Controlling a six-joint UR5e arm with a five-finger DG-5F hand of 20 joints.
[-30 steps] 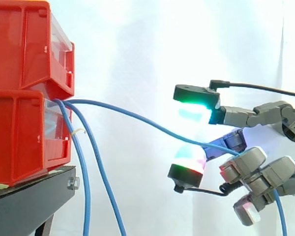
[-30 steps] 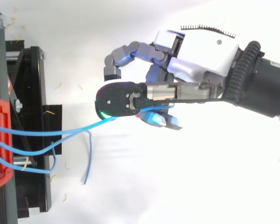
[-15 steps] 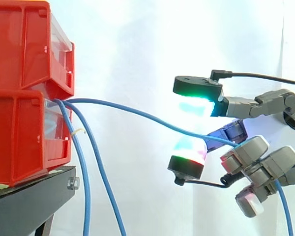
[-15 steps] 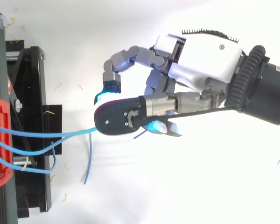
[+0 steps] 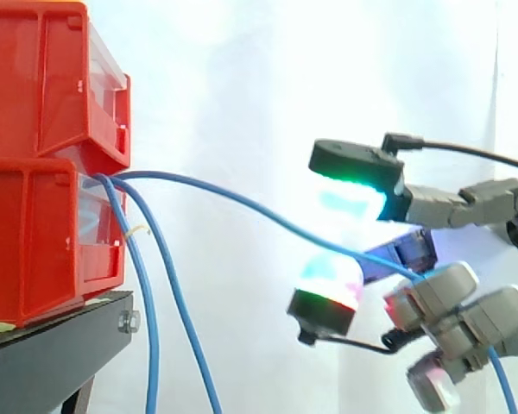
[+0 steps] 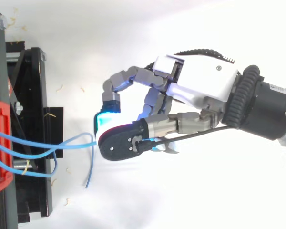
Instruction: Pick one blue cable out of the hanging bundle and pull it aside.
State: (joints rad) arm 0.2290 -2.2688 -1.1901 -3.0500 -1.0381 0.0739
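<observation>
While the white curtain (image 5: 242, 86) closes off the room behind, the hand (image 5: 440, 293) reaches in level, its lower fingers curled round one blue cable (image 5: 242, 207); two glowing pads stand apart above and below that line. Away from the hand, the cable stretches up to the lower of two stacked red bins (image 5: 43, 155) on a black stand (image 5: 52, 362). Two other cables (image 5: 147, 285) hang slack by the bins, well clear of the hand. Below the hand, the white surface (image 6: 133, 200) carries scattered straw-coloured flecks (image 6: 62, 87).

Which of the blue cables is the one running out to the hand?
The top cable, stretching sideways from the red bin into the hand; the other two cables hang down.
</observation>
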